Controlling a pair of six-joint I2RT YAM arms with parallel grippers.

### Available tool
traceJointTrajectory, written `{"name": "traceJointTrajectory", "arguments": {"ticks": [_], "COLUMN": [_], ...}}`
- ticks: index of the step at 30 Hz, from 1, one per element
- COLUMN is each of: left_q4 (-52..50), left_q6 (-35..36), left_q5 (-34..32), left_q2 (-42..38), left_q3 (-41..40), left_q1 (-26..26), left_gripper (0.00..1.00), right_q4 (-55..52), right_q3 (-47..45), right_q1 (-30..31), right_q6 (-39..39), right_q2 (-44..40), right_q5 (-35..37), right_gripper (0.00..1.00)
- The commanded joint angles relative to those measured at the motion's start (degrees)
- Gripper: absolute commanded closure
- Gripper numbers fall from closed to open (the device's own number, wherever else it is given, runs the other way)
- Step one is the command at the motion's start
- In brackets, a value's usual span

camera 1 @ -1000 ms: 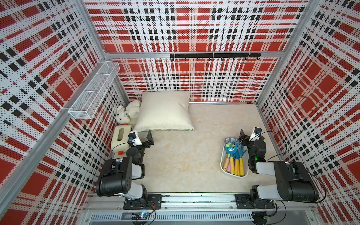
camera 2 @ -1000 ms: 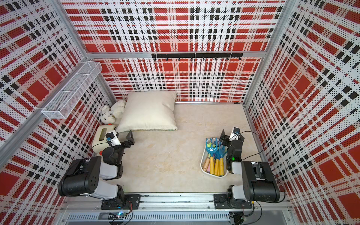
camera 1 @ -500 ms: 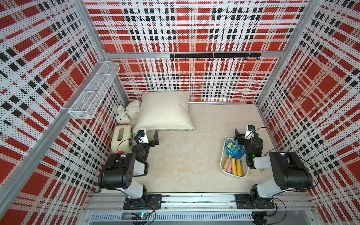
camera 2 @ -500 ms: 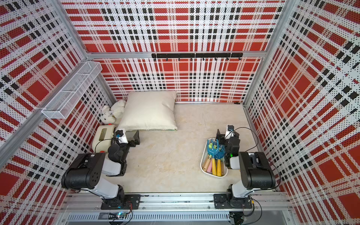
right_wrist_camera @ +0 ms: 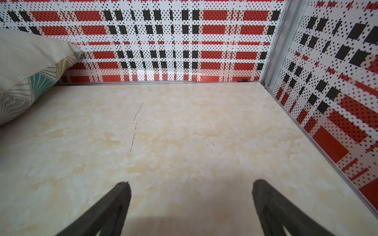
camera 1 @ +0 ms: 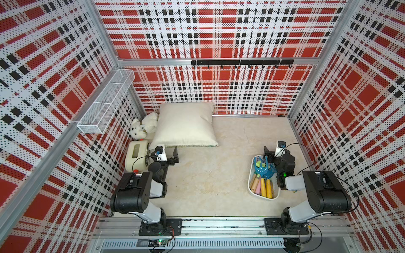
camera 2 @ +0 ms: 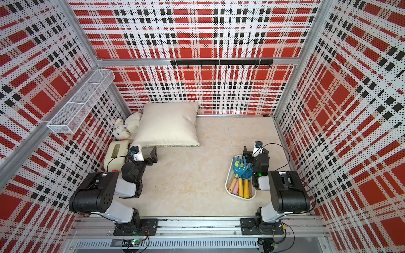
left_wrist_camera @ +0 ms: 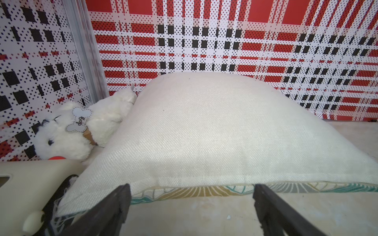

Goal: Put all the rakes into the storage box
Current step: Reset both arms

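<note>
The storage box point(camera 1: 250, 186) point(camera 2: 228, 186), a shallow white tub, sits on the floor at the right in both top views. The rake point(camera 1: 261, 169) point(camera 2: 240, 170) lies inside it among several wooden-handled tools, blue tined head toward the back wall. My right gripper point(camera 1: 274, 153) point(right_wrist_camera: 191, 183) hovers just past the tub's far end, open, with only bare floor between its fingers. My left gripper point(camera 1: 163, 154) point(left_wrist_camera: 191, 188) is open and empty at the near edge of the cream pillow point(left_wrist_camera: 204, 130).
A cream box with a slot and red knob point(camera 1: 135, 157) stands left of my left gripper. A white plush dog point(camera 1: 142, 128) lies in the back left corner. A wire-mesh basket point(camera 1: 105, 103) and a black hook rail point(camera 1: 241, 62) hang on the walls.
My left gripper has slid right, closer to the pillow's edge. The right arm has folded up at the elbow and its gripper has shifted slightly left. Both stay open.
</note>
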Motion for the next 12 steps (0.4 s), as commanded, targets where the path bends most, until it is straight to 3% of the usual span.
{"name": "traceJointTrajectory", "arguments": {"ticks": [1,12], "left_q4": [-0.2,-0.2], "left_q6": [0.8,0.8], "left_q5": [-0.5,-0.5], "left_q2": [0.1,0.1], "left_q3": [1.1,1.1], "left_q1": [-0.3,-0.3], "left_gripper": [0.01,0.01], "right_q4": [0.0,0.0], "right_q3": [0.9,0.9], "right_q1": [0.6,0.7], "right_q6": [-0.5,-0.6], "right_q2": [0.2,0.1], "right_q5": [0.6,0.8], "right_gripper": [0.0,0.0]}}
